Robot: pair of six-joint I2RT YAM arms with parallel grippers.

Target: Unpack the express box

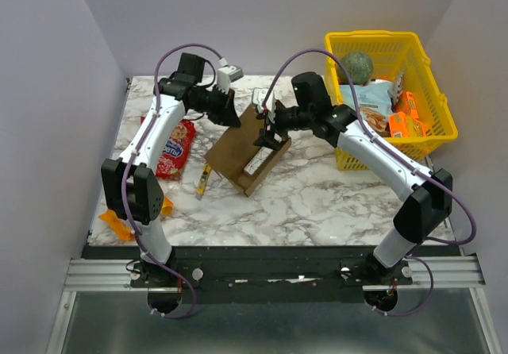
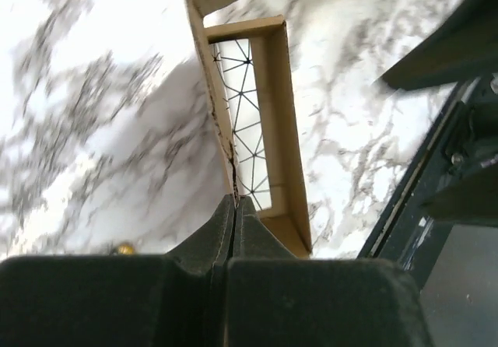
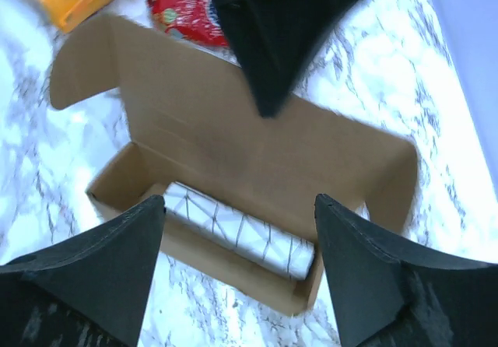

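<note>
The left gripper (image 2: 235,203) pinched the open lid (image 3: 202,121) of the express box (image 1: 238,154) while the right gripper (image 3: 240,201) hung spread over the white packet (image 3: 241,234) inside; a slipped pinch might have dropped that lid shut.

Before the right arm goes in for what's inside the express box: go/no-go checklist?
1. Express box lid open: ok, folded back, inside exposed.
2. Left gripper holding the lid: ok, shut on its edge.
3. Right gripper open: ok, jaws wide apart above the box.
4. Contents reachable: ok, white wrapped package lies uncovered in the box bottom.
5. Grasp axis across the package: not ok, the fingers sit roughly along its length; the wrist probably needs rotating.
6. Fingertip clearance from the box walls: cannot tell.
</note>
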